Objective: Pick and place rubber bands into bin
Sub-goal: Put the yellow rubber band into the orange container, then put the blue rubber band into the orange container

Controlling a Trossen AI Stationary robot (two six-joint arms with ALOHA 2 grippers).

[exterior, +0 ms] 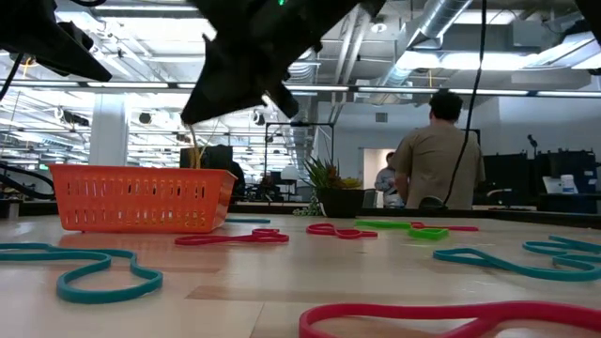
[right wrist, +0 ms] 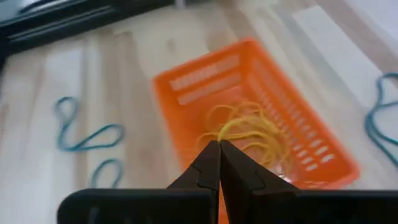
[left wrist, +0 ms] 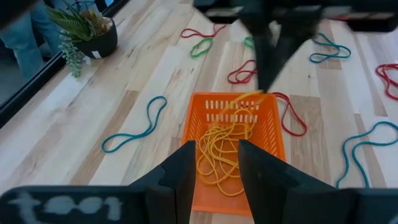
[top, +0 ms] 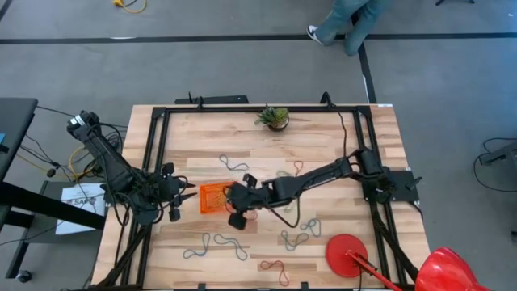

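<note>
We see the bin [top: 213,198] left of centre on the bench [top: 202,129], with a tangle of yellow bands [left wrist: 219,152] lying inside it. The right hand [right wrist: 219,163] hangs over the bin's right end, its fingers pressed together on a yellow band [right wrist: 239,129] that trails down into the pile (the left wrist view shows the same strand hanging from the dark fingertips over the far wall). The left hand [left wrist: 214,163] sits just beside the bin's left end, fingers parted and empty, pointing along the bin.

Around the bin we count many loose bands on the bench: a blue one [top: 235,164] just behind it, a red one [top: 296,167] farther right, blue loops [top: 212,244] in front of it, more blue ones [top: 300,234] toward the front right, and a red one [top: 275,267] near the front edge. A potted plant [top: 275,118] stands at the back edge, well apart from the bin. A red disc [top: 348,252] lies at the front right, by the right arm's frame. From the low view, a person [exterior: 439,150] stands in the room beyond the bench, facing away. Nothing lies between the right hand and the bin's opening.
</note>
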